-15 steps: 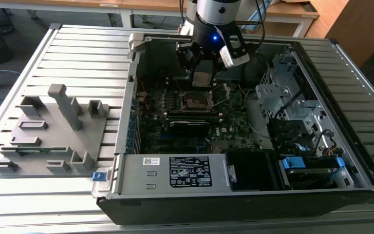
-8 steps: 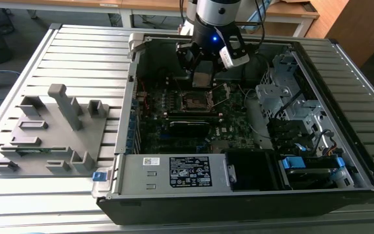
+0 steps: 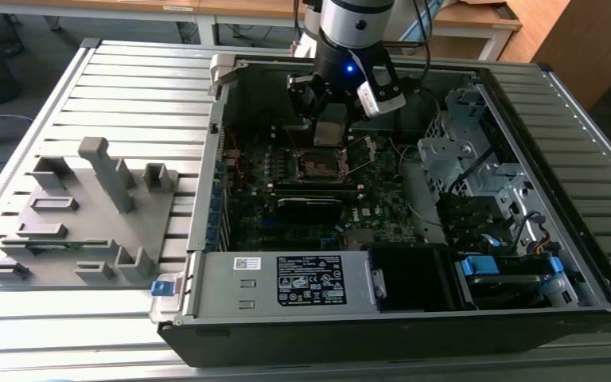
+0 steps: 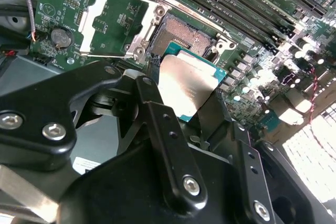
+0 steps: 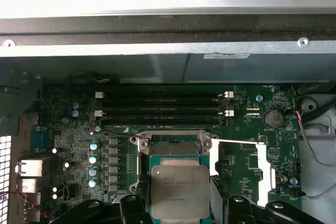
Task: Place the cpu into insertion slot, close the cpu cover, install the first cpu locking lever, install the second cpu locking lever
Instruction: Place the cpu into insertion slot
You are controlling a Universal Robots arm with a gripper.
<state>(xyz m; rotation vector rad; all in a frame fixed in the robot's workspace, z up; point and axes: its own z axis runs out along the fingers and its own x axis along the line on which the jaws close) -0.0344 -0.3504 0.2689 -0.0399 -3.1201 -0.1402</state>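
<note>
My gripper (image 3: 330, 134) hangs inside the open computer case, just above the motherboard. It is shut on the cpu (image 5: 180, 191), a flat square chip with a silver-grey top and green edge, clamped between two black fingers (image 5: 132, 208). The second wrist view shows the cpu (image 4: 186, 85) tilted, its far edge close over the insertion slot (image 4: 181, 38). The insertion slot (image 5: 175, 147) lies open with its dark centre bare; in the exterior view it (image 3: 321, 165) sits just below the gripper. The cpu cover (image 5: 242, 169) is swung back flat beside the slot, seen again as a silvery frame (image 4: 118, 22). A thin wire lever (image 5: 239, 141) runs along the cover's edge.
Memory slots (image 5: 163, 109) lie just beyond the socket, and a row of capacitors (image 5: 93, 163) flanks it. The case wall (image 5: 168, 40) rises behind. The power supply (image 3: 305, 280) and drive cage (image 3: 465, 159) crowd the case. A grey fixture (image 3: 83, 207) stands on the slatted table.
</note>
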